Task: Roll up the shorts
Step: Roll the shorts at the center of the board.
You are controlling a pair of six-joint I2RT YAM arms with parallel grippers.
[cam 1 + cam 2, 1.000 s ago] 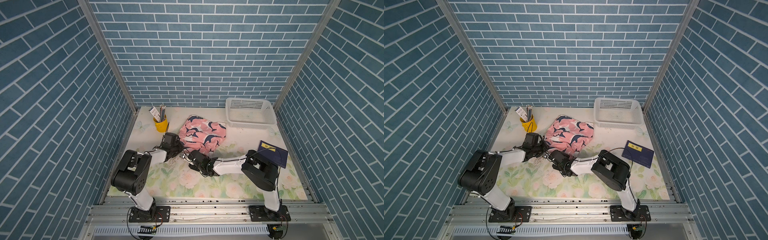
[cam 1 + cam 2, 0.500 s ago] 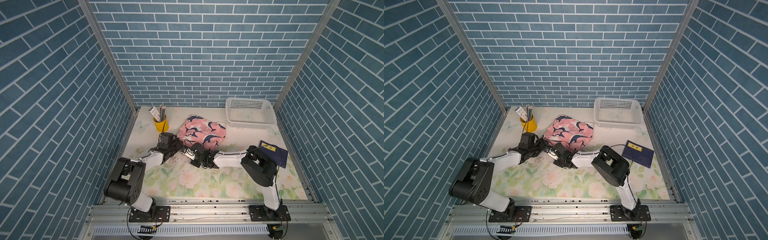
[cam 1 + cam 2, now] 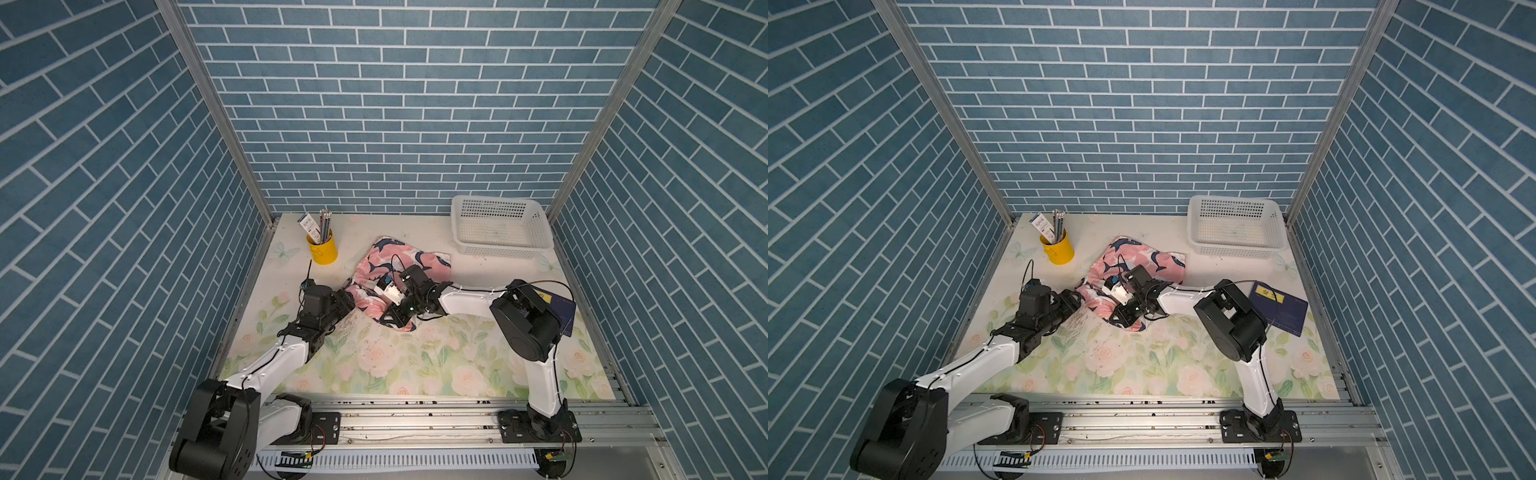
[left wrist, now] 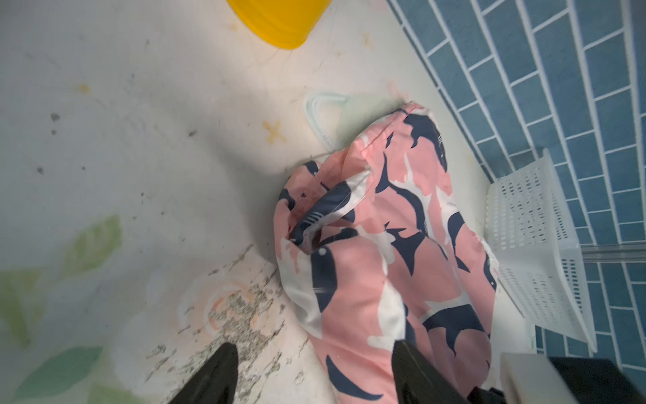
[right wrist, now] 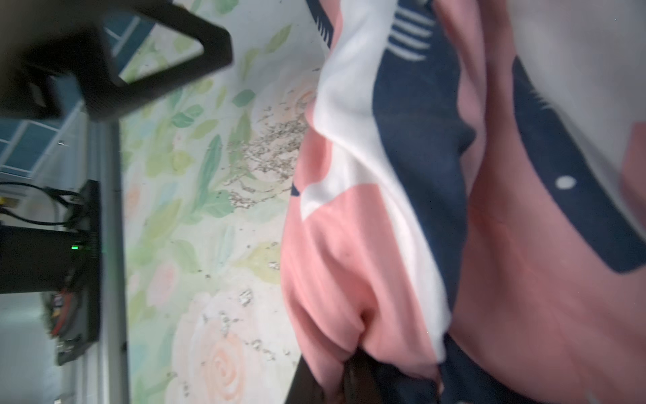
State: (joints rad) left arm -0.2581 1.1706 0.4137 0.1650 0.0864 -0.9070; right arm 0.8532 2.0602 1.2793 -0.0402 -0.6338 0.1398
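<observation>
Left gripper has let go since a second ago. Its jaws now stand wide, one finger over the bare floral mat, the other against fabric. Yellow pencil cup stands behind it, back left. Shorts lie bunched mid-table between the cup and the white mesh basket, more crumpled than before. Right gripper has gone from part-open to clamped on the shorts' near edge, with pink cloth pinched at its tips in the right wrist view. Dark blue notebook lies far right, beside the right arm's elbow.
</observation>
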